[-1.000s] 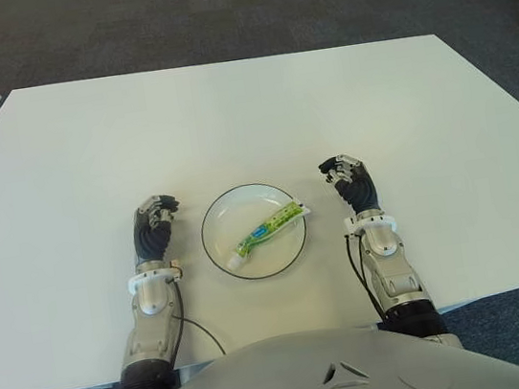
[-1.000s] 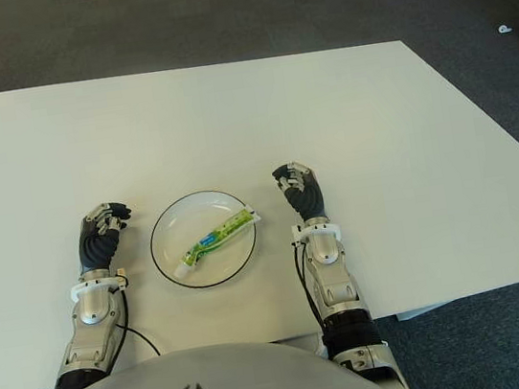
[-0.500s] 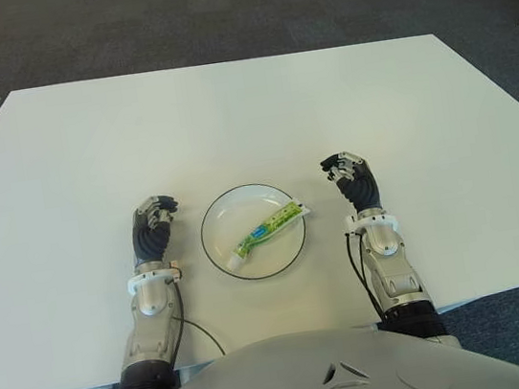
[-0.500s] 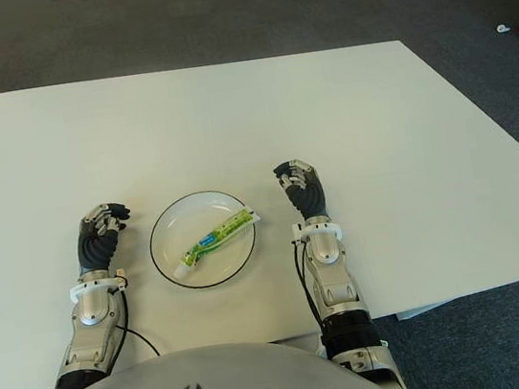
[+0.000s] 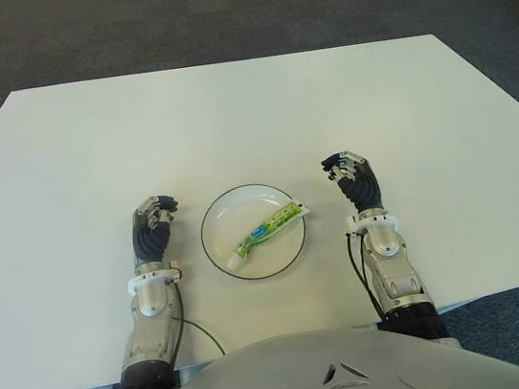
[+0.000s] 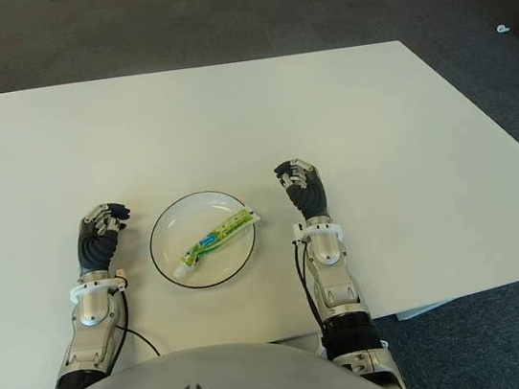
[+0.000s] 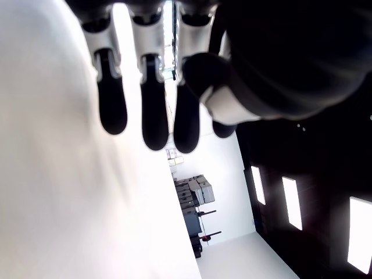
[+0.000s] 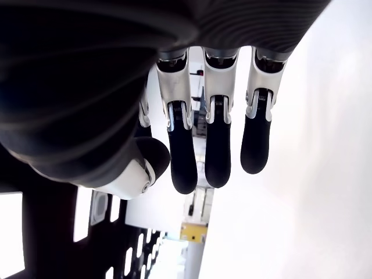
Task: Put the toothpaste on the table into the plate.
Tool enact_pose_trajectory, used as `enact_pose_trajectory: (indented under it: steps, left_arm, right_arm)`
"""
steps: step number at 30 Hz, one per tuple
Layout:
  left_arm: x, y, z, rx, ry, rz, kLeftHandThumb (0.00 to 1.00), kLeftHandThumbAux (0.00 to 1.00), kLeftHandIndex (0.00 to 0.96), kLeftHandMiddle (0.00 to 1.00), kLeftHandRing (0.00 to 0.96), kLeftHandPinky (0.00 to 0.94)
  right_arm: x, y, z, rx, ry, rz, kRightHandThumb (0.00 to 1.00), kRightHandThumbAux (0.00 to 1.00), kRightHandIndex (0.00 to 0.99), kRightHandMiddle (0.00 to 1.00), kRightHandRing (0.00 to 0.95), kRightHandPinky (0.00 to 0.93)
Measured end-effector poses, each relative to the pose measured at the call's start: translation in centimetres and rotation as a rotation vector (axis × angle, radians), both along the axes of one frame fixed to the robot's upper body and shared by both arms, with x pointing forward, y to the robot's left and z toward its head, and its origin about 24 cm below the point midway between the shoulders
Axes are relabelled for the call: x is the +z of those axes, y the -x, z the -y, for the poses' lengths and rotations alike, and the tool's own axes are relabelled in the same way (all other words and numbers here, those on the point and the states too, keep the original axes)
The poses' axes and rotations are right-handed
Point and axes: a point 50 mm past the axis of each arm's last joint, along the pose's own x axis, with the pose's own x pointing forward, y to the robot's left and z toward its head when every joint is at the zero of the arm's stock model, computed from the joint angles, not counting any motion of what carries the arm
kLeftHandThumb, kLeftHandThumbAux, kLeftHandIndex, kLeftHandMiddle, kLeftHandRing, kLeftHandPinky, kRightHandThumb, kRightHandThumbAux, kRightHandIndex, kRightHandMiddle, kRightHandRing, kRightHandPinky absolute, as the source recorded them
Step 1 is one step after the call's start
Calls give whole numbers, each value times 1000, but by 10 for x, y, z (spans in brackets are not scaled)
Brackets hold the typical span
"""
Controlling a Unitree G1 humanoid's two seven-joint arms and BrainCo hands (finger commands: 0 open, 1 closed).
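The toothpaste (image 5: 270,228) lies inside the plate (image 5: 220,215), a green tube running on a slant: its cap end points toward the near edge of the surface (image 5: 229,112) and the robot's left, while its flat tail rests on the plate's rim on the robot's right. The plate sits close to the near edge of the surface, about midway between the two arms.

The right robot hand (image 5: 354,181) shows just beside the plate on the robot's right, nearest the tube's tail; its fingers (image 8: 218,157) hang relaxed and hold nothing. The left robot hand (image 5: 153,227) shows beside the plate on the robot's left, a little farther from the tube, its fingers (image 7: 145,110) likewise loose and empty.

Judging by how things lie, the placing looks done; the tail on the rim is the only loose end, and the right robot hand is the nearer one should it need a nudge.
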Motion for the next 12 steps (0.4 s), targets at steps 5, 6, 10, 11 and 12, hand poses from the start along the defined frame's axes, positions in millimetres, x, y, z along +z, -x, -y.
enact_pose_trajectory:
  steps: [5, 6, 10, 11, 12]
  left_arm:
    - [0, 0, 0, 0, 0, 0, 838, 676, 434, 459, 459, 449]
    - [0, 0, 0, 0, 0, 0, 838, 676, 434, 459, 461, 451]
    - [0, 0, 0, 0, 0, 0, 839, 676, 434, 459, 462, 451]
    - [0, 0, 0, 0, 0, 0, 839, 676, 434, 459, 462, 450]
    - [0, 0, 0, 0, 0, 0, 839, 676, 435, 459, 461, 449]
  right_arm:
    - [1, 1, 0, -1, 0, 4, 709, 732, 425, 442, 417, 423]
    - [1, 1, 0, -1, 0, 4, 709, 732, 425, 442, 417, 423]
    - [1, 1, 1, -2, 0, 2, 709, 732, 425, 442, 416, 422]
    - [1, 1, 1, -3, 0, 2, 709, 732, 425, 442, 416, 422]
    - [1, 1, 1, -3, 0, 1, 709, 732, 425, 442, 416, 426]
